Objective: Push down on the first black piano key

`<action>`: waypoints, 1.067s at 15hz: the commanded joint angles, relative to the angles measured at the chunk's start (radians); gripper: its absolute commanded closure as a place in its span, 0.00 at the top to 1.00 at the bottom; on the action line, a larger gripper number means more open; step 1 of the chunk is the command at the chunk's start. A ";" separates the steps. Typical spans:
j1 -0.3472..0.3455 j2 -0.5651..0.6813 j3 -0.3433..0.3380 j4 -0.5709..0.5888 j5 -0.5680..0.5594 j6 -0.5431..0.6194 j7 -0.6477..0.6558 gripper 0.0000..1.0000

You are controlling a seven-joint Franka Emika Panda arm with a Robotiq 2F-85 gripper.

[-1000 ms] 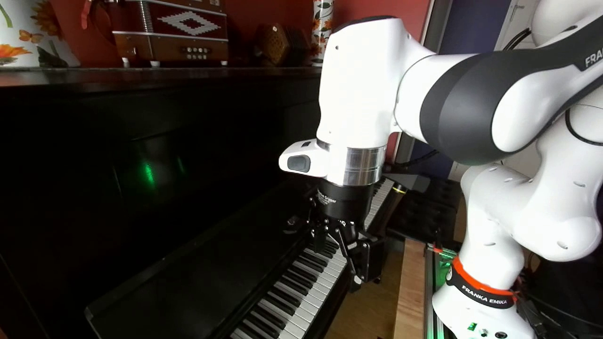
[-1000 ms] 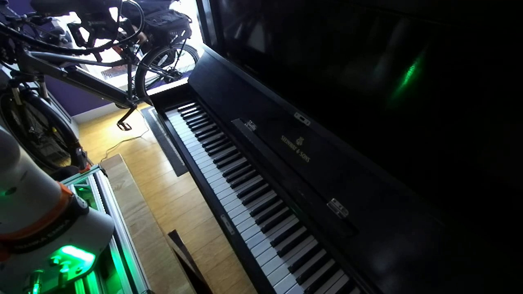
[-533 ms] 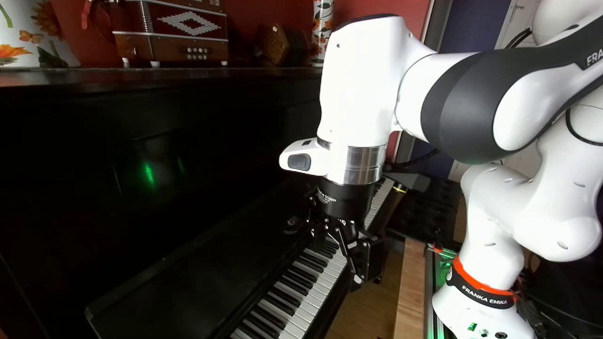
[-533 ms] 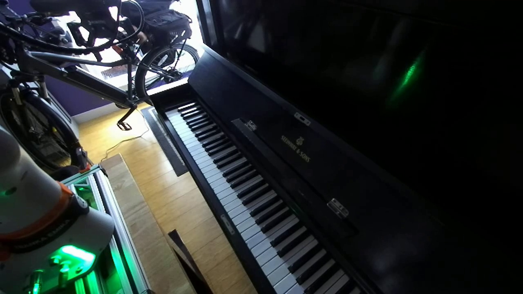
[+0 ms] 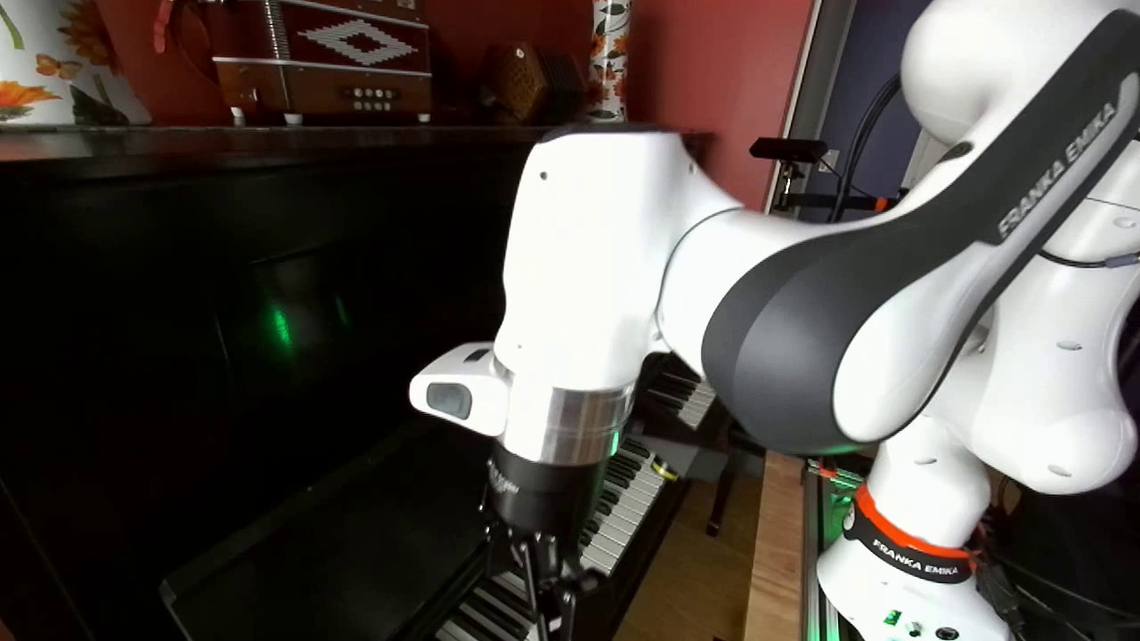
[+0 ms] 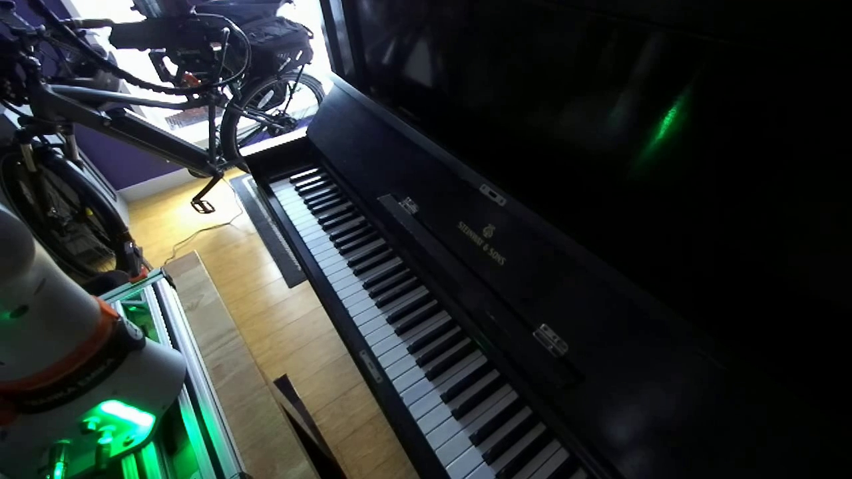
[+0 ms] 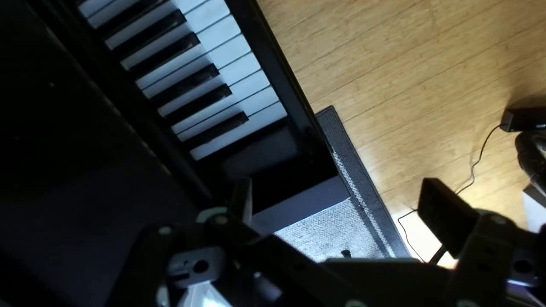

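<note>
Two fingers [image 7: 444,216] are held wide apart and downward, gripping nothing, presumably so that one can be aligned for pressing; the black key [image 7: 217,130] nearest the end edge of the keyboard surface [image 7: 283,81], taken as the first, is untouched.

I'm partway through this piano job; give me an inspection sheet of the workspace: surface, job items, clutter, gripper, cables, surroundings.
Surface: keyboard uncovered, black and white keys showing.
Job items: the black key nearest the keyboard's end has a single white key beyond it; nothing seen touching it.
Clutter: accordion and a smaller squeezebox on the piano's top.
Gripper: open, fingers apart, nothing held.
Cables: thin cable loose on the floor; black cable near the arm.
Surroundings: bicycle beyond the keyboard's end, mat on the floor, red wall.
</note>
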 commanded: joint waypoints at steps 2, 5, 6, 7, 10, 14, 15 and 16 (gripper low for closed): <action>-0.047 0.226 0.056 0.112 -0.104 0.083 0.292 1.00; -0.040 0.319 0.042 0.158 -0.178 0.117 0.456 1.00; -0.034 0.345 0.032 0.175 -0.211 0.111 0.517 0.75; -0.025 0.367 0.019 0.183 -0.266 0.132 0.580 0.74; -0.005 0.431 -0.014 0.226 -0.340 0.116 0.716 0.50; 0.024 0.509 -0.059 0.274 -0.398 0.140 0.821 0.19; 0.033 0.526 -0.070 0.286 -0.403 0.141 0.837 0.12; 0.041 0.543 -0.080 0.297 -0.405 0.144 0.851 0.06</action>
